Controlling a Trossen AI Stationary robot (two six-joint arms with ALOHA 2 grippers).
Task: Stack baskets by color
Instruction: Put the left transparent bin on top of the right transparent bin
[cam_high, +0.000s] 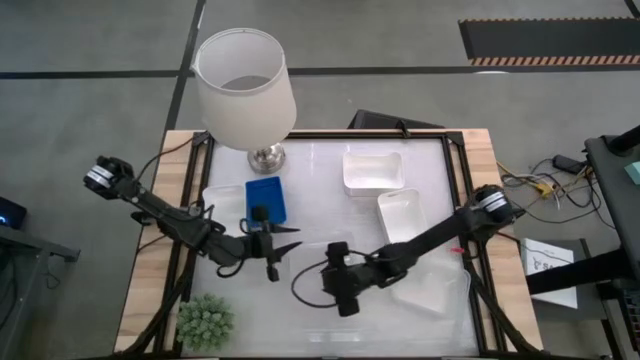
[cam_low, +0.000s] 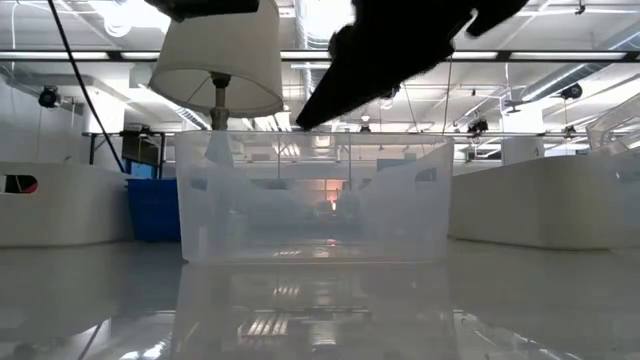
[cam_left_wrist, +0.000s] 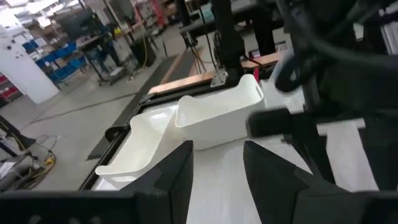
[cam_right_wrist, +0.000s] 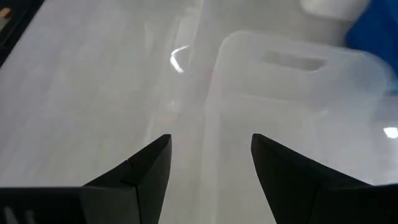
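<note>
A bright blue basket sits on the table below the lamp. Two white baskets lie right of it, touching end to end in the left wrist view. A clear basket stands near the table's middle, resting on its base. My left gripper hovers open near the blue basket, nothing between its fingers. My right gripper is open above the table just short of the clear basket's slotted end, fingers apart on either side of its long side wall.
A lamp with a white shade stands at the far left of the table. A small green plant sits at the near left corner. A pale basket lies left of the blue one, and another clear one at the near right.
</note>
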